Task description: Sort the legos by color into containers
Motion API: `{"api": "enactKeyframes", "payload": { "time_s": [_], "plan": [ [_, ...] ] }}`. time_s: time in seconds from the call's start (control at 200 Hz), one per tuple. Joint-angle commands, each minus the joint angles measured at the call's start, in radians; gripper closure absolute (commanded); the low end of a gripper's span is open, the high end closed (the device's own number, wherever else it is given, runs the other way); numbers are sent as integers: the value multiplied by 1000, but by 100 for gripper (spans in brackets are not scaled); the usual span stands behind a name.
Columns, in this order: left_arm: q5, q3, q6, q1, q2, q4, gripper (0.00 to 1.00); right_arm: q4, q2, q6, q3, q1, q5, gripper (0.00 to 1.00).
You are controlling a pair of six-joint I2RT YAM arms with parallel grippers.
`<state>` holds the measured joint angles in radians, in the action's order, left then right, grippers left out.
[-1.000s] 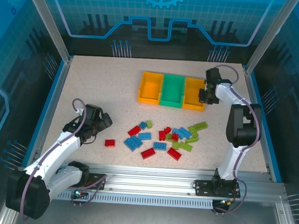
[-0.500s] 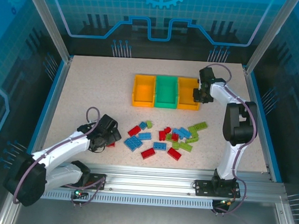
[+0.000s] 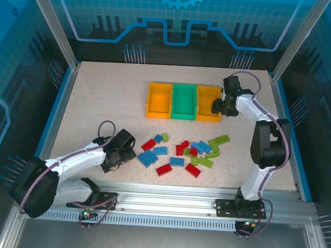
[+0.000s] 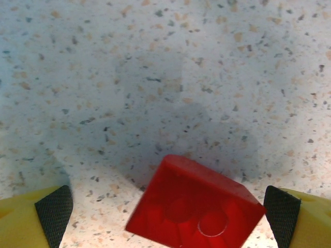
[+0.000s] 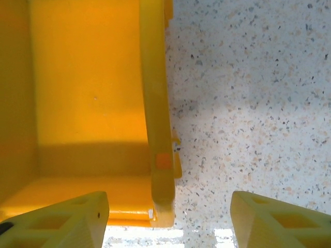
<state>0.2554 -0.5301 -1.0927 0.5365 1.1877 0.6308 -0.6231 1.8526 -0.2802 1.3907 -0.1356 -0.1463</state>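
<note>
My left gripper (image 4: 168, 212) is down at the bench (image 3: 99, 97), toward its front left, and it is spread wide. In the left wrist view a red lego (image 4: 196, 206) lies on the speckled surface between my two fingers, turned at an angle, with round studs showing on the face toward the camera. Its right corner comes just up to the right black pad (image 4: 282, 206); I cannot tell whether they touch. The left pad (image 4: 51, 209) stands clear of the brick, so I have hold of nothing.

The other legos (image 3: 183, 153) lie in a loose cluster in the middle of the bench, just to the right of that gripper. Red, blue and lime green are mixed, and some touch each other. Beyond them, toward the far side, the containers stand joined in a row: a left yellow-orange bin (image 3: 159, 98), a green bin (image 3: 184, 100) and a right yellow-orange bin (image 3: 208, 101).

My right gripper (image 3: 219, 106) is at the right end of that row. In the right wrist view it is also wide open, with the outer end wall of the right yellow-orange bin running up between my fingers. One finger (image 5: 62, 219) sits over the inside of the bin and the other (image 5: 274, 219) over the bare bench outside it. The wall touches neither finger, and this gripper grips nothing.
</note>
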Motion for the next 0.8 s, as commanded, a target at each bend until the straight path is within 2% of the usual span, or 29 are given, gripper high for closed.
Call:
{"api": "enactKeyframes", "payload": {
  "time_s": [0.0,0.27,0.47,0.6,0.795],
  "plan": [
    [-14,-12,46,11,10,-19,1,-6,-44,-10,-37,18,0,34],
    [-17,34,84,14,-54,-54,2,-3,-81,-12,-94,51,4,32],
    [-8,1,214,14,-44,-30,5,-13,-105,-11,-106,59,-2,31],
    [-15,1,247,13,-30,-10,6,-25,-120,-7,-111,67,-13,31],
    [-9,25,281,13,-32,-37,15,-29,-148,3,-146,91,-18,30]
  ]
}}
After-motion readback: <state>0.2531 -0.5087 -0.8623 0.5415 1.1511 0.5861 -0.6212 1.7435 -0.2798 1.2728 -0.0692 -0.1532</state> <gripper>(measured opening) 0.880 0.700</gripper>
